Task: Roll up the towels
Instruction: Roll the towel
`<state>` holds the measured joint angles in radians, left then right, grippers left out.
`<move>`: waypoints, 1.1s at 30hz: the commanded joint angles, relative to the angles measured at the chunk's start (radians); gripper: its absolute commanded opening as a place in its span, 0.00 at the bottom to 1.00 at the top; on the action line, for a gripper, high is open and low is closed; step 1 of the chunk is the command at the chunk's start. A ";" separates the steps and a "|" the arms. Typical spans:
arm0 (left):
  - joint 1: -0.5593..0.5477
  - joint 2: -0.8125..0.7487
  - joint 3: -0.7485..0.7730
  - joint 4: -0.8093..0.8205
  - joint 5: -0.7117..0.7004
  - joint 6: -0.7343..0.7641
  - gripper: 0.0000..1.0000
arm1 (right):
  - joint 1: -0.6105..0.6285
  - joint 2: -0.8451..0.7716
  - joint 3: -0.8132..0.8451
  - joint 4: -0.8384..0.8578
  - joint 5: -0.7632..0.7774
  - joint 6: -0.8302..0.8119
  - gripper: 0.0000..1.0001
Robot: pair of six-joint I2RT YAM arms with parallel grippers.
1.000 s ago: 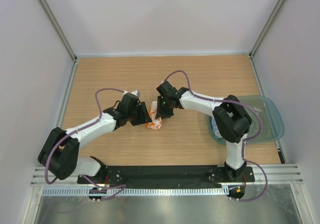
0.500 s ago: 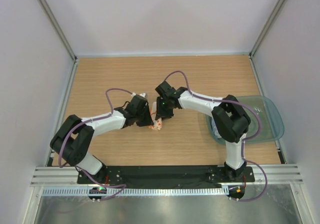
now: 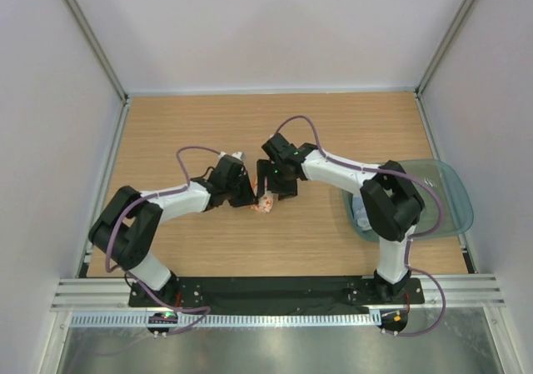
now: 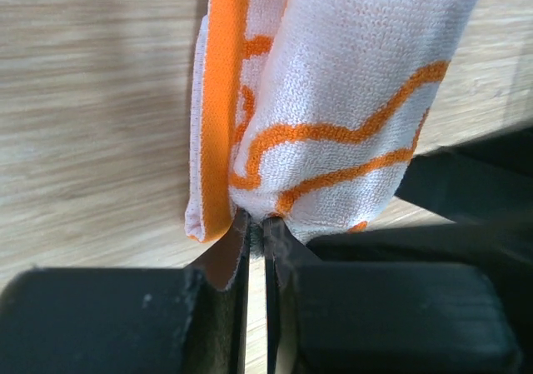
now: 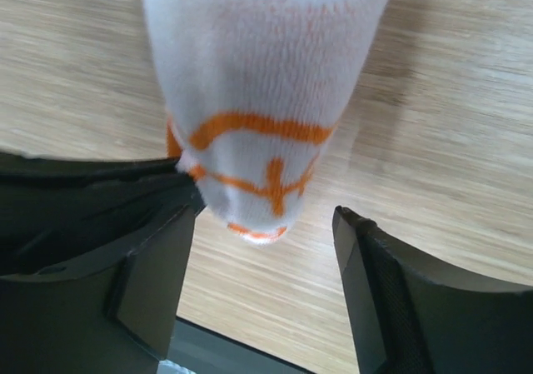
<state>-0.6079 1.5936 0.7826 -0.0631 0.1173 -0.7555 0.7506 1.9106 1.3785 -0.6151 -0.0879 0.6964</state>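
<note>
I found the orange-patterned towel (image 3: 264,205) lying rolled up on the bench (image 3: 166,132), well to the left of the teal tray (image 3: 456,192). The left fingers (image 4: 226,256) were pinched tight on the towel's edge. The right fingers (image 5: 154,282) stood wide apart, one either side of the roll's end, gripping nothing. A pale cloth (image 3: 360,216) lay in the tray, mostly hidden by the right arm.

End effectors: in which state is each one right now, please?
Left end effector: closed on the edge of the orange-patterned towel.
Right end effector: open around the towel's end, not gripping it.
</note>
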 commanded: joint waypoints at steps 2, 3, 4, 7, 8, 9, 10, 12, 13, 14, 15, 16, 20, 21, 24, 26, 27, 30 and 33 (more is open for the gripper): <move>0.045 0.035 -0.029 -0.007 0.019 -0.001 0.02 | -0.049 -0.206 -0.076 0.107 0.001 -0.024 0.81; 0.054 0.040 -0.032 -0.007 0.033 -0.002 0.00 | -0.062 -0.228 -0.100 0.180 -0.045 -0.023 0.83; 0.074 0.043 -0.032 -0.006 0.063 -0.004 0.00 | -0.086 -0.248 -0.158 0.222 -0.067 -0.021 0.85; 0.105 0.071 -0.032 0.000 0.151 -0.008 0.00 | -0.129 -0.312 -0.283 0.400 -0.154 0.005 0.89; 0.124 0.078 -0.036 0.003 0.168 -0.013 0.00 | -0.157 -0.318 -0.312 0.441 -0.170 0.017 0.90; 0.135 0.088 -0.034 0.003 0.182 -0.016 0.00 | -0.172 -0.323 -0.340 0.480 -0.185 0.025 0.90; 0.143 0.091 -0.037 0.006 0.199 -0.019 0.00 | -0.186 -0.318 -0.367 0.568 -0.226 0.050 0.90; 0.157 0.092 -0.039 0.006 0.220 -0.027 0.00 | -0.207 -0.300 -0.427 0.689 -0.256 0.069 0.89; 0.161 0.098 -0.037 0.005 0.226 -0.030 0.00 | -0.208 -0.274 -0.446 0.722 -0.265 0.080 0.89; 0.169 0.103 -0.037 0.005 0.249 -0.034 0.00 | -0.208 -0.256 -0.453 0.756 -0.285 0.090 0.88; 0.171 0.109 -0.034 0.006 0.255 -0.042 0.00 | -0.208 -0.237 -0.461 0.831 -0.298 0.101 0.88; 0.175 0.118 -0.032 0.003 0.266 -0.045 0.00 | -0.208 -0.199 -0.470 0.863 -0.309 0.110 0.86; 0.188 0.134 -0.026 0.000 0.289 -0.053 0.00 | -0.206 -0.125 -0.483 0.975 -0.319 0.135 0.84; 0.195 0.135 -0.026 -0.003 0.292 -0.053 0.00 | -0.208 -0.111 -0.483 1.008 -0.317 0.138 0.84; 0.207 0.160 -0.025 -0.012 0.311 -0.064 0.00 | -0.208 -0.067 -0.489 1.058 -0.320 0.149 0.81; 0.229 0.187 -0.026 -0.017 0.340 -0.082 0.00 | -0.208 -0.044 -0.504 1.094 -0.328 0.156 0.79; 0.234 0.192 -0.037 -0.015 0.347 -0.087 0.00 | -0.208 -0.036 -0.510 1.120 -0.332 0.164 0.79; 0.255 0.203 -0.046 -0.009 0.357 -0.091 0.00 | -0.206 -0.004 -0.530 1.166 -0.340 0.178 0.75; 0.261 0.210 -0.042 -0.009 0.367 -0.097 0.00 | -0.206 0.030 -0.539 1.201 -0.348 0.193 0.72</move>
<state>-0.3576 1.7481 0.7795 0.0303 0.5743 -0.8715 0.5404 1.9011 0.8577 0.4885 -0.4305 0.8715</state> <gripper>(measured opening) 0.063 0.729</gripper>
